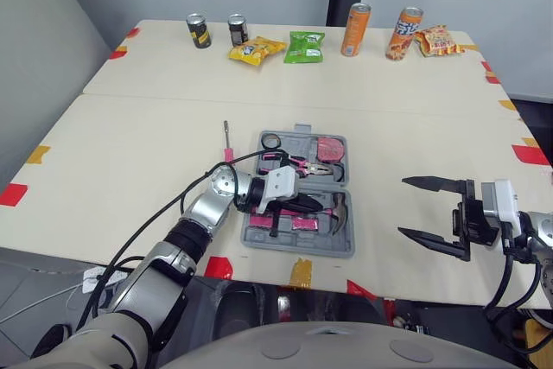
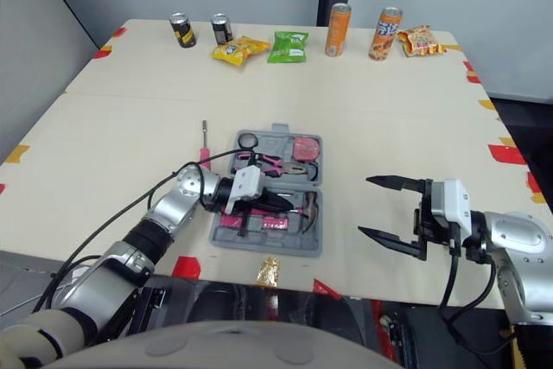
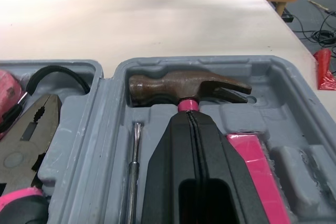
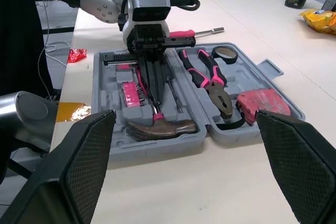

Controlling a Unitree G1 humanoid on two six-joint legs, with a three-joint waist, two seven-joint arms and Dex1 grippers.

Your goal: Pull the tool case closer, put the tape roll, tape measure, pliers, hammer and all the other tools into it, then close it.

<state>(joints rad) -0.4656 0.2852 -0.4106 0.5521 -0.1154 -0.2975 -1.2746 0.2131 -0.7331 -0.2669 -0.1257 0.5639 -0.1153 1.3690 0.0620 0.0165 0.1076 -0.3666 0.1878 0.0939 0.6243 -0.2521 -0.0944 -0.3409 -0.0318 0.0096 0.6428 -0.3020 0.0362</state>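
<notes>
The grey tool case (image 1: 298, 244) lies open near the table's front edge. In it are a black tape roll (image 1: 270, 140), a pink tape measure (image 1: 329, 147), pink-handled pliers (image 1: 302, 166) and a hammer (image 3: 184, 87) lying in its slot. My left gripper (image 1: 318, 204) reaches into the case from the left and is shut above the hammer's handle just behind the head. A pink-handled screwdriver (image 1: 227, 141) lies on the table to the left of the case. My right gripper (image 1: 403, 206) hovers open to the right of the case, holding nothing.
Along the table's far side stand two dark cans (image 1: 199, 30), two orange cans (image 1: 355, 29) and several snack bags (image 1: 304, 47). Red and yellow tape marks (image 1: 530, 155) dot the table's edges. The front edge runs just below the case.
</notes>
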